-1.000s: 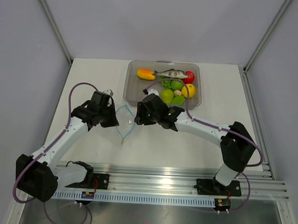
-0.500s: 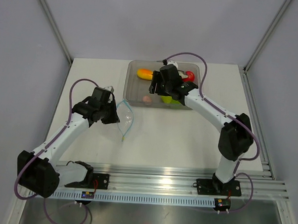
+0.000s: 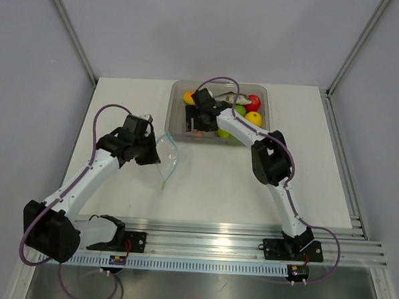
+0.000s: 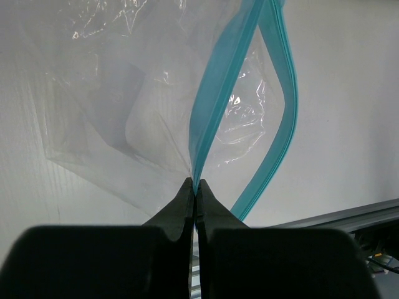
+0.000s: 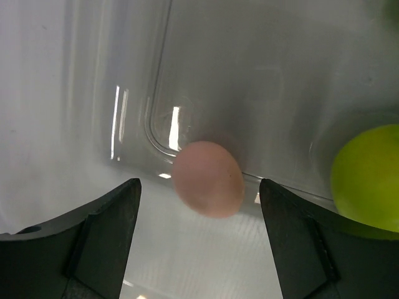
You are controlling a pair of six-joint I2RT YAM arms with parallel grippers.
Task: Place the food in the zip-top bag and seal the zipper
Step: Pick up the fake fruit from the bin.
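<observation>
Your right gripper [image 5: 199,187] hangs over the near-left part of the clear tray [image 3: 177,108]. Its jaws are spread wide around the pinkish egg [image 5: 207,179], which lies by the tray's rounded corner, not yet gripped. To lift it well, you would likely come straight down, centre the egg between the fingers and close gently, since the glossy, rounded shell looks apt to squirt sideways. The tray wall runs close beside it, and a green fruit [image 5: 368,180] sits near on the right, so a drifting finger could nudge either. Well to the left, your left gripper [image 4: 194,190] is pressed together on the blue zipper [image 4: 215,112], holding the zip-top bag [image 4: 124,112] above the table with its mouth parted; no food shows inside.
</observation>
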